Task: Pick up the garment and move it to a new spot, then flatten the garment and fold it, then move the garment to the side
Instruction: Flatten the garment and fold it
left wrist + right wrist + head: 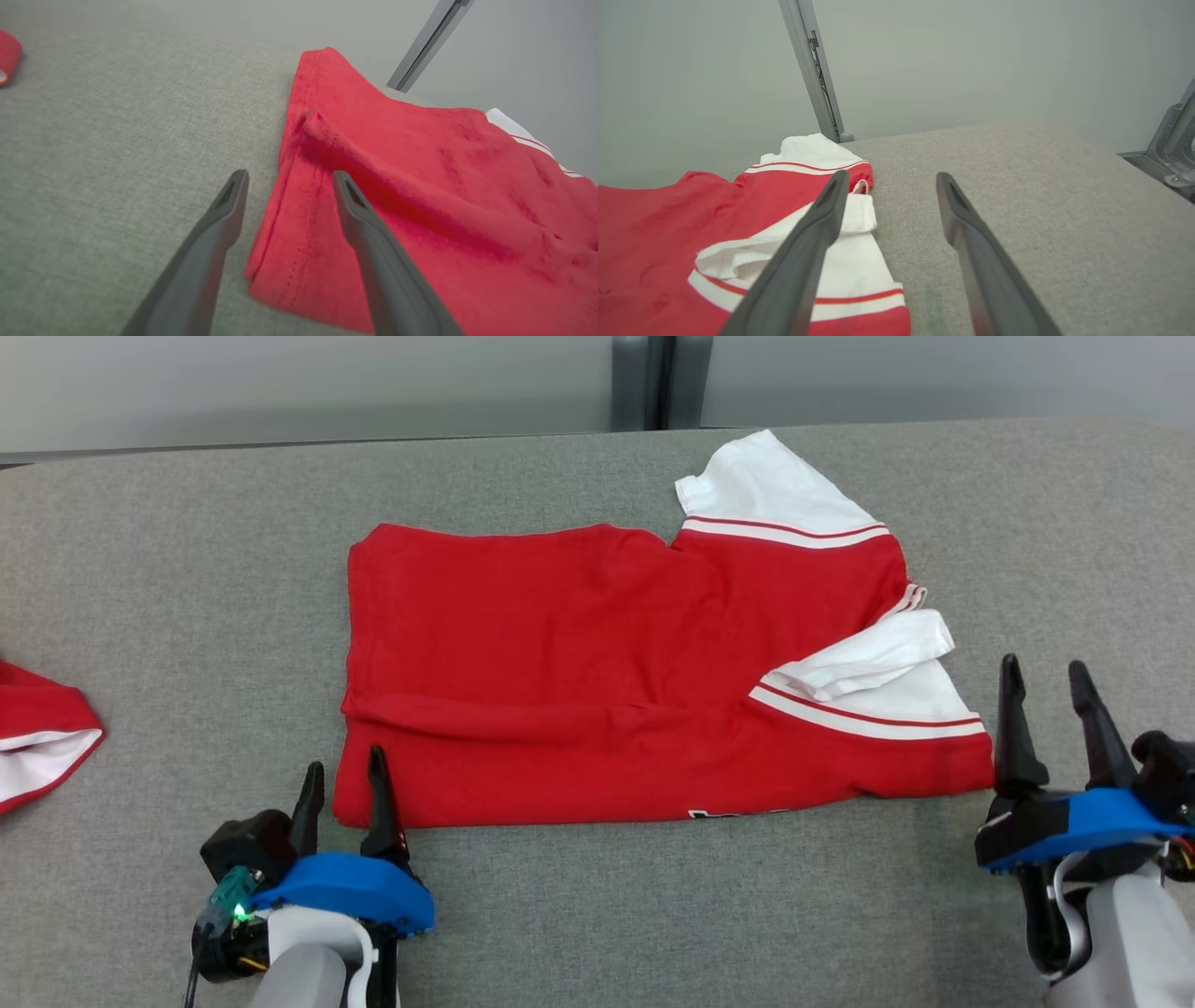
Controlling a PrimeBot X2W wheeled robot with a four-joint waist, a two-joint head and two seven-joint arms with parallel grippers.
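Observation:
The garment (579, 653) is a red shirt with white, red-striped sleeves, lying folded on the grey table (597, 905). My left gripper (344, 777) stands open at the shirt's near left corner, one finger over the red cloth (420, 186) and one over bare table, nothing pinched between them. My right gripper (1046, 679) is open just right of the near white sleeve (887, 700), above the table. In the right wrist view the gripper (891, 179) holds nothing, with the sleeve (850, 261) to its left.
Another red and white piece of cloth (37, 737) lies at the table's left edge, seen also at the far left of the left wrist view (8, 56). A grey wall with a metal post (644, 383) stands behind the table. A metal bracket (1176, 149) sits off the table's right side.

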